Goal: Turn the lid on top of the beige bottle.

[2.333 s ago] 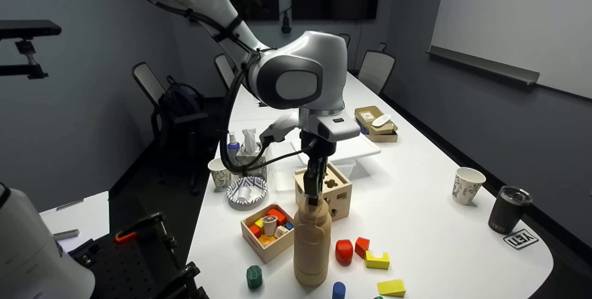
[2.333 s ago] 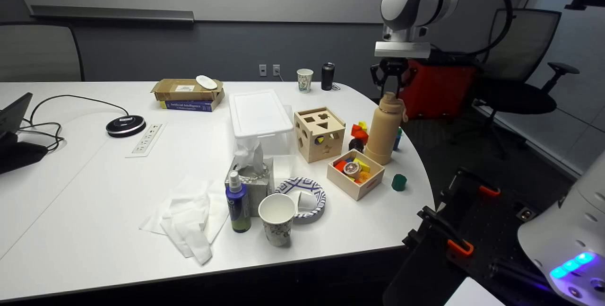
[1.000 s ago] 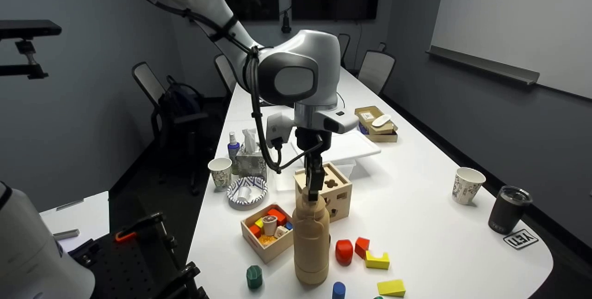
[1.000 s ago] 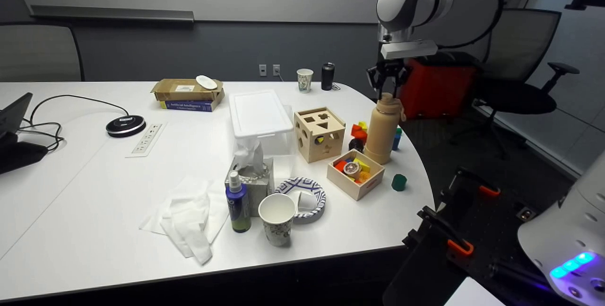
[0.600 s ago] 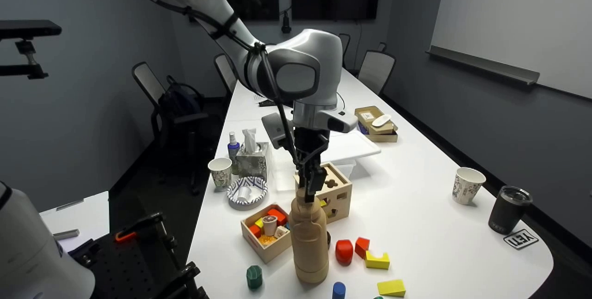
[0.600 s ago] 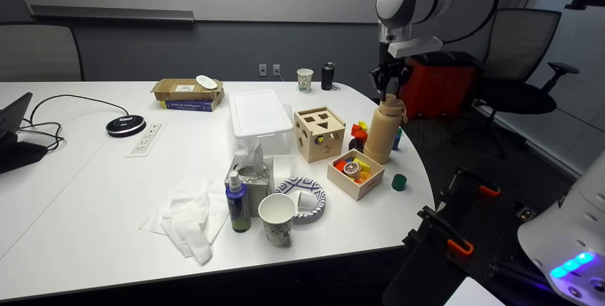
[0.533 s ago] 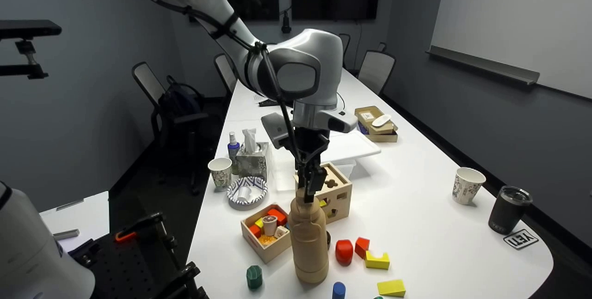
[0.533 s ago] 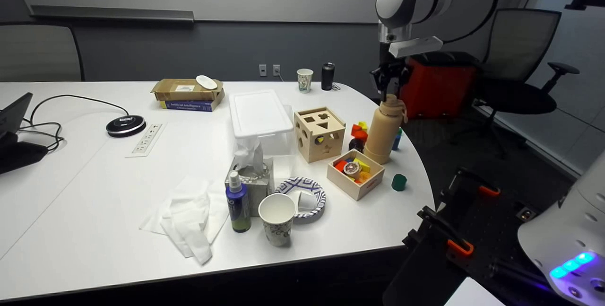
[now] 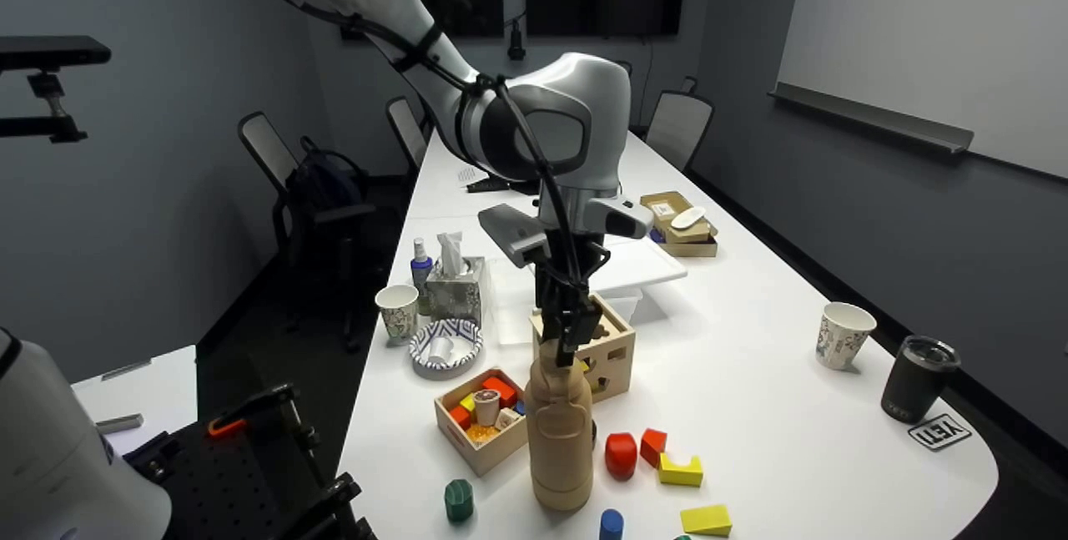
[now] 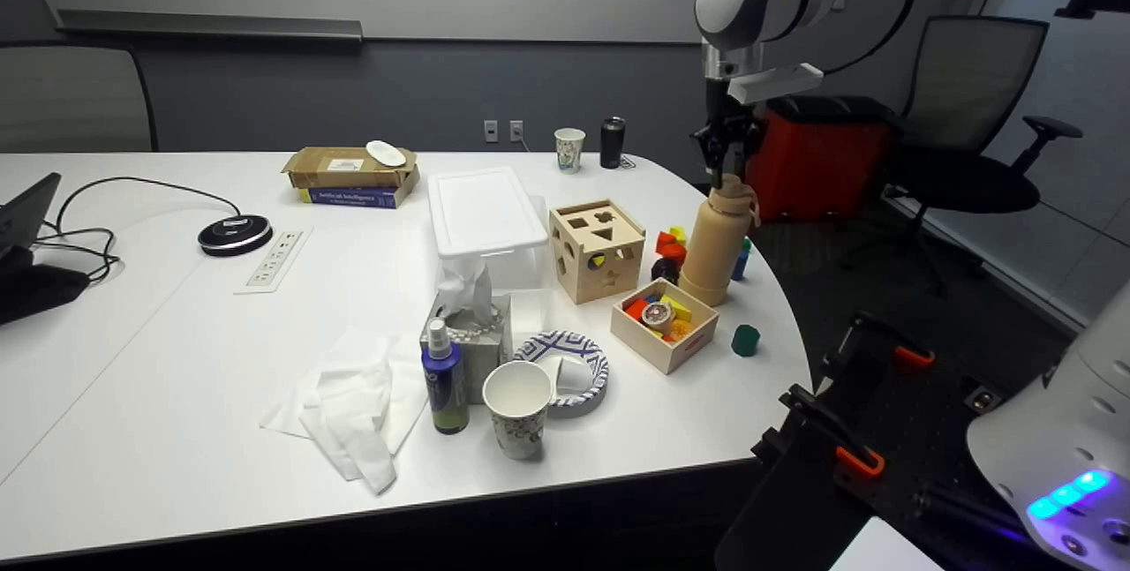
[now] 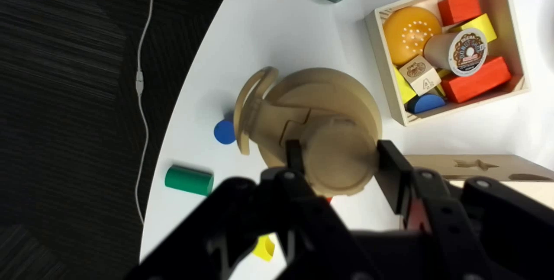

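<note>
The end effector (image 11: 339, 155) pinches the lid (image 11: 339, 159) on top of the beige bottle (image 10: 711, 249).
In the wrist view, the black fingers (image 11: 295, 155) touch the lid on two sides, and a carry loop (image 11: 251, 117) sticks out from the bottle's top. The blue cylinder (image 11: 224, 132) is near the bottle, and the green cylinder (image 11: 189, 180) lies a little farther from it. In an exterior view, the bottle stands on the white table (image 9: 751, 373). The wooden box (image 9: 502, 448) of toys (image 9: 501, 391) is just to its left, the wooden shape-sorter cube (image 9: 622, 373) is behind it, and the red block (image 9: 621, 455) is near it on the right. In an exterior view, the end effector points down at the lid. The green block (image 10: 745, 340) is in front of the bottle; the tissue box (image 10: 494, 349) and blue spray bottle (image 10: 446, 387) are well apart from it.
</note>
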{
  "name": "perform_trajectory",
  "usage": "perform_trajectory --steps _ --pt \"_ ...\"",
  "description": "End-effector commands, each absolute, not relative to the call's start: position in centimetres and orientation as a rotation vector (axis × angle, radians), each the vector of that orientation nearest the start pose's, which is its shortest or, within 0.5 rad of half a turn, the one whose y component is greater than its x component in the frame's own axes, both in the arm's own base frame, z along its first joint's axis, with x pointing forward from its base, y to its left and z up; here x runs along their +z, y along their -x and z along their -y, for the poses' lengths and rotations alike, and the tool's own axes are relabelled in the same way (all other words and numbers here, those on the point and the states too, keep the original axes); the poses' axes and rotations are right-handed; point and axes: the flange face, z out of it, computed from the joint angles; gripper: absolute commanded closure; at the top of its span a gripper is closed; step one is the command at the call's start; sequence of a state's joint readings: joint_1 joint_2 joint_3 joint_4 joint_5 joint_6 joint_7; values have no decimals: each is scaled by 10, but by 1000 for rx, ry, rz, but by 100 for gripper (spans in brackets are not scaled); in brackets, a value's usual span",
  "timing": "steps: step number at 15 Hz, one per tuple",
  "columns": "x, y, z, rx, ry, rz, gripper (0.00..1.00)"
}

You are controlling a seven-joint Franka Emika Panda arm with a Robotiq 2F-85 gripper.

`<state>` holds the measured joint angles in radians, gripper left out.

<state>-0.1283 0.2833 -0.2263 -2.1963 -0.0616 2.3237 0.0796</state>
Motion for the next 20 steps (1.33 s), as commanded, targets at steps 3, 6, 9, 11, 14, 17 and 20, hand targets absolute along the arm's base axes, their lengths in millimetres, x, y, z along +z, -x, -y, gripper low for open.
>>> perform_trajectory --steps 3,6,9,11,14,17,20 --pt "243 -526 193 330 3190 -535 79" --pt "241 -536 188 375 3211 -462 79" --pt "242 -543 182 446 3219 -338 79" --pt "243 -547 178 479 3228 -264 79" --pt "243 -552 178 530 3248 -177 79" --pt "240 -554 181 597 3268 -99 79" --pt "238 -556 182 646 3268 -31 79"
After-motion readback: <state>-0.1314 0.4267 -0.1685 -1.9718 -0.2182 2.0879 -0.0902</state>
